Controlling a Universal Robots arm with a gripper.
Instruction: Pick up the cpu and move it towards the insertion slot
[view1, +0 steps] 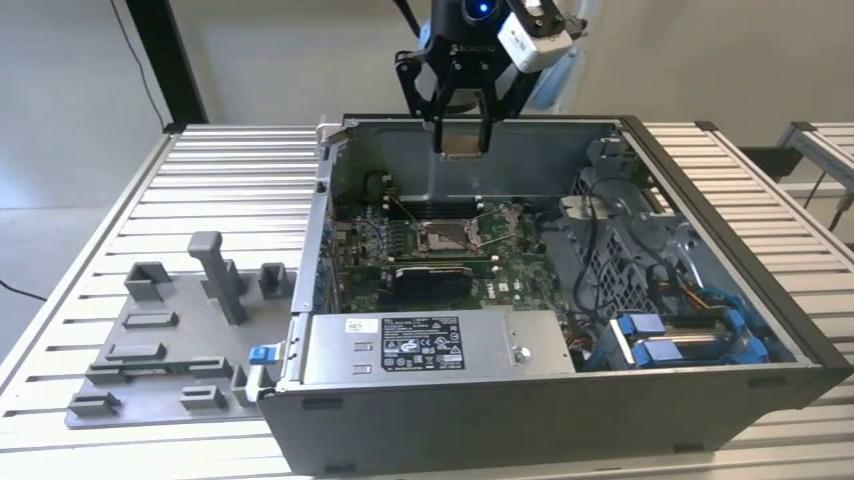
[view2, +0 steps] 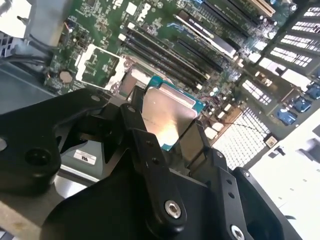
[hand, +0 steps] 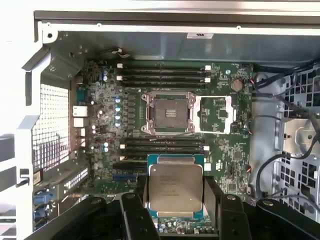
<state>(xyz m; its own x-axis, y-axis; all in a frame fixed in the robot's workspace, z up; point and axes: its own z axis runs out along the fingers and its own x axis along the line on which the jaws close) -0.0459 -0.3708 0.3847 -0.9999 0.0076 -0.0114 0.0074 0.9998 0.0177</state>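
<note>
My gripper hangs above the back of the open computer case, shut on the cpu. In the first wrist view the cpu is a silvery square chip with a green rim, clamped at two opposite edges between the black fingers. The second wrist view shows the same hold on the cpu. The insertion slot is a square socket with a silver frame on the green board. It lies open below and a short way beyond the chip. In the exterior view the insertion slot sits mid-board, well below the gripper.
Long black memory slots flank the socket on two sides. A labelled power supply fills the case front, with blue drive bays and cables at the exterior view's right. A grey fixture plate lies outside, at the left.
</note>
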